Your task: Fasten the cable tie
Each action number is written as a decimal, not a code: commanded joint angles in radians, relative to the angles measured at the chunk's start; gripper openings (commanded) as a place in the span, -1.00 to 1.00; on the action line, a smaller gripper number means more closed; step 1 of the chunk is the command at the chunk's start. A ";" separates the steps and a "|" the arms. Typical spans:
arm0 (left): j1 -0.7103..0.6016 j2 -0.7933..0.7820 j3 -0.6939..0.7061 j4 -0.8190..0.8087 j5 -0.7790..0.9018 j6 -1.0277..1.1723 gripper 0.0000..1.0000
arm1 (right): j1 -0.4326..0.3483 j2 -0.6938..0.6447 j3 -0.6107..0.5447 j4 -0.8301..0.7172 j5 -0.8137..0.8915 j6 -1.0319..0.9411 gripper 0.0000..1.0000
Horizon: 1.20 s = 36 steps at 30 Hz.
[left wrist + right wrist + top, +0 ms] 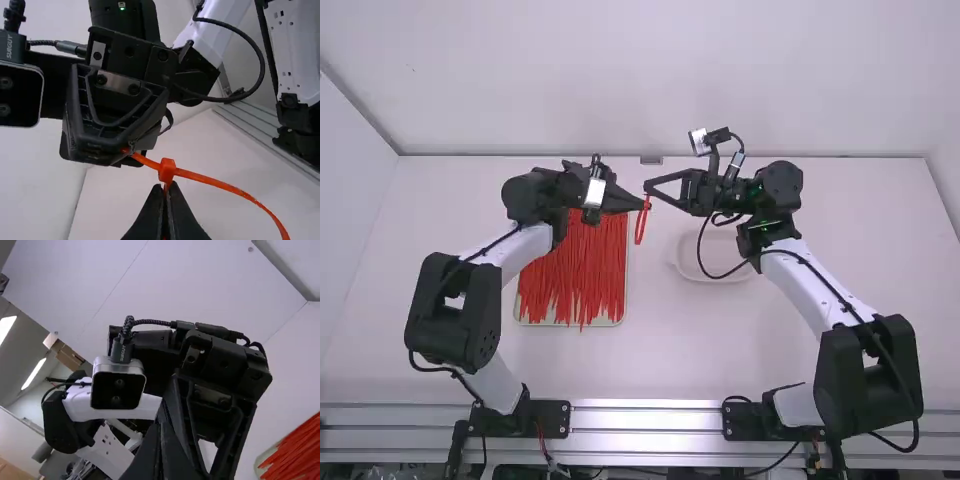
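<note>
Cable tie (167, 170): orange, looks light, springy and slick. Held above tabletop (720, 330). Left gripper (164, 189) pinched together beneath its head; right gripper (131, 148) clamped on strap. Best gripped near head.

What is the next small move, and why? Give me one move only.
Probably the right gripper should pull its end of the cable tie a little farther from the head. The strap appears to pass through the head, the left gripper is shut on the tie just beside it, and the rest of the tie hangs slack.
</note>
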 commanded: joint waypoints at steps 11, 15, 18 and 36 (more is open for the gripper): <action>-0.003 -0.021 -0.094 -0.043 0.001 -0.011 -0.97 | -0.043 -0.005 0.113 0.015 -0.019 0.021 -1.00; -0.003 -0.021 -0.167 0.008 -0.006 -0.008 -0.97 | -0.057 -0.005 0.166 0.014 -0.033 0.022 -1.00; -0.003 -0.021 -0.217 0.008 -0.002 0.013 -0.97 | -0.070 -0.005 0.206 0.014 -0.033 0.030 -1.00; -0.011 -0.021 -0.399 0.008 -0.050 0.109 -0.97 | -0.101 -0.005 0.373 -0.068 -0.085 0.018 -1.00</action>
